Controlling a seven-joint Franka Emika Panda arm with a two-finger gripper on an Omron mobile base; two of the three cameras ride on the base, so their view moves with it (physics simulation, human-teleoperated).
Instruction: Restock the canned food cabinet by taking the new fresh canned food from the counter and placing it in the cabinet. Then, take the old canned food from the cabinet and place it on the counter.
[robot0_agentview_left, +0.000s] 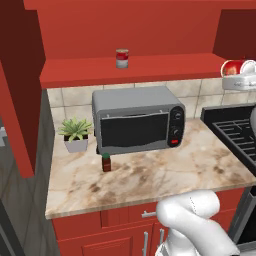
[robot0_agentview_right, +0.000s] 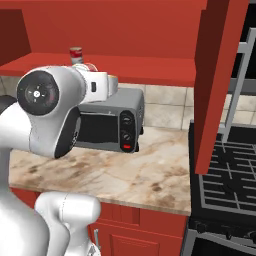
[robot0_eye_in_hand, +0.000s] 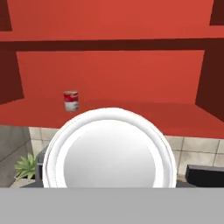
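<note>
- Two cans show in the left base view. The old canned food (robot0_agentview_left: 122, 58) stands upright on the shelf board of the cabinet (robot0_agentview_left: 165, 67), upper centre of the frame. The new fresh canned food (robot0_agentview_left: 231, 67) is at the right edge, level with that shelf and in front of it.
- Same view: the gripper (robot0_agentview_left: 240, 73) is white and sits at the right edge with the red-orange can seated in it. Its jaws are closed on the can, though the fingers themselves are too small to make out.
- Same view, lower half: on the counter (robot0_agentview_left: 160, 175) sit a grey toaster oven (robot0_agentview_left: 137, 120), a potted plant (robot0_agentview_left: 76, 134) to its left, and a small dark bottle (robot0_agentview_left: 106, 162) just in front of the oven's lower left corner. A black stove (robot0_agentview_left: 235, 130) fills the right side.
- Right base view: the arm crosses the left half of the frame. The old can stands on the red shelf, upper left, just above the white hand. The toaster oven is partly hidden behind the arm.
- Hand view: the held can's round white end fills the lower centre. The old can stands upright on the shelf, left of centre. The plant's leaves peek in at the lower left.
</note>
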